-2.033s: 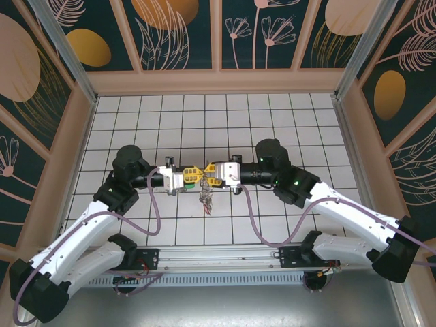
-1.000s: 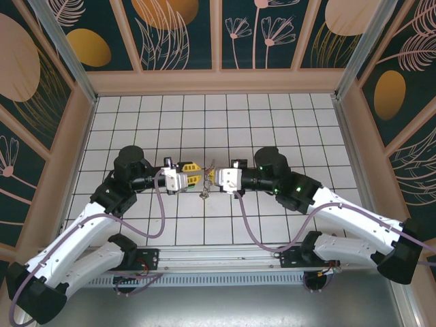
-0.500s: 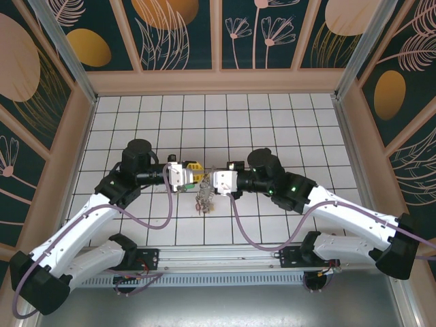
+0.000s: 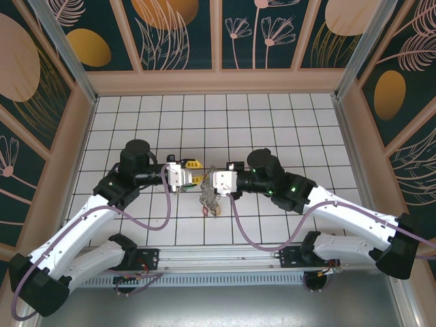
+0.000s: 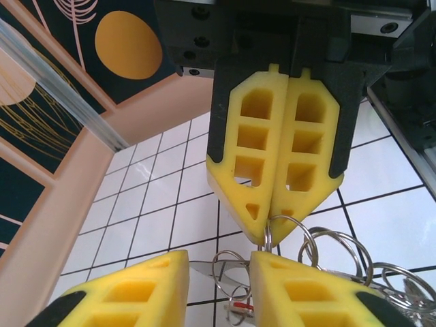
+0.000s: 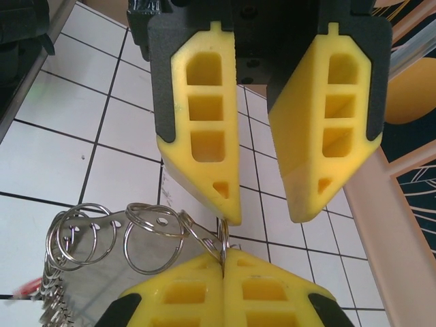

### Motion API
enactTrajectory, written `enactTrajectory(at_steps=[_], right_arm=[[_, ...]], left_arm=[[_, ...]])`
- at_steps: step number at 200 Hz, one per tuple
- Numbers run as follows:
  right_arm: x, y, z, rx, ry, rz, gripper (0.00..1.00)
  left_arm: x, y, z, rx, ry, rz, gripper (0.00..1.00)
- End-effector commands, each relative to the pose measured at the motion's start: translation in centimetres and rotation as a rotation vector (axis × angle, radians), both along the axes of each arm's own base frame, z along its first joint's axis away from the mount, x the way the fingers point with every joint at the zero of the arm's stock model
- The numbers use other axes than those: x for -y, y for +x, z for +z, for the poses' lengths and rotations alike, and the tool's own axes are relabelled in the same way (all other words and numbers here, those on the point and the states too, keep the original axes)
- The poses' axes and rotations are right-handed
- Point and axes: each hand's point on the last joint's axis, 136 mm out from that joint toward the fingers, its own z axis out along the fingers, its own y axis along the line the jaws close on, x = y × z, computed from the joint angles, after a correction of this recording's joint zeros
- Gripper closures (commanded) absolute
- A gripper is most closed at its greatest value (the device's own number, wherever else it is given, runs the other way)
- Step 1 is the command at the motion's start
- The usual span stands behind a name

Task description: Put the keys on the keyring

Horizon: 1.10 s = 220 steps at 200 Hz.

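My right gripper (image 6: 223, 269) is shut, its yellow pads pinching a thin metal keyring (image 6: 223, 235) edge-on. Several more split rings (image 6: 153, 235) and flat metal keys (image 6: 102, 276) are linked to it and hang to the left. In the top view this bundle of keys (image 4: 208, 203) dangles below the two grippers at mid-table. My left gripper (image 5: 218, 276) faces the right one tip to tip and is open. A loose ring (image 5: 231, 269) and a red tag (image 5: 240, 308) show through the gap, untouched by its pads (image 5: 122, 289). The right gripper's tip (image 5: 268, 228) shows its pinched keyring (image 5: 268, 240).
The white tiled floor (image 4: 231, 122) is ringed by a wooden kerb and patterned wall panels (image 4: 177, 34). A metal rail (image 4: 218, 262) runs along the near edge. Purple cables (image 4: 163, 211) loop off both arms.
My left gripper has opened and let go of the rings. The key bundle now hangs from the right gripper alone and has sagged a little lower. My right arm drifted slightly left earlier, and my left arm slightly right.
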Motion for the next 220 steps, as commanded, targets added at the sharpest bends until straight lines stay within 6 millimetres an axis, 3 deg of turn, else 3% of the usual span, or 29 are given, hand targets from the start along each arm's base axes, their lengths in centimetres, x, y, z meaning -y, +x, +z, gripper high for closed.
enactTrajectory(at_steps=[1,77,102,141,220], right_arm=[[-0.2,0.8,3.2,0.066,0.099,-0.036,1.00],[-0.3,0.6,3.5,0.065,0.124,-0.020,1.00],[-0.6,0.2,3.6,0.061,0.130,0.002,1.00],[-0.8,0.3,3.6,0.061,0.129,0.006,1.00],[-1.3,0.7,3.7,0.048,0.165,-0.007,1.00]], left_arm=[[-0.2,-1.1,-0.4,-0.010,0.024,-0.031,0.67],[0.5,-1.3,-0.3,-0.120,0.006,-0.067,0.63],[0.8,-0.8,0.4,-0.116,-0.022,-0.061,0.68],[1.1,-0.3,0.9,-0.128,-0.024,-0.058,0.86],[1.3,-1.0,1.2,-0.085,-0.070,-0.103,0.86]])
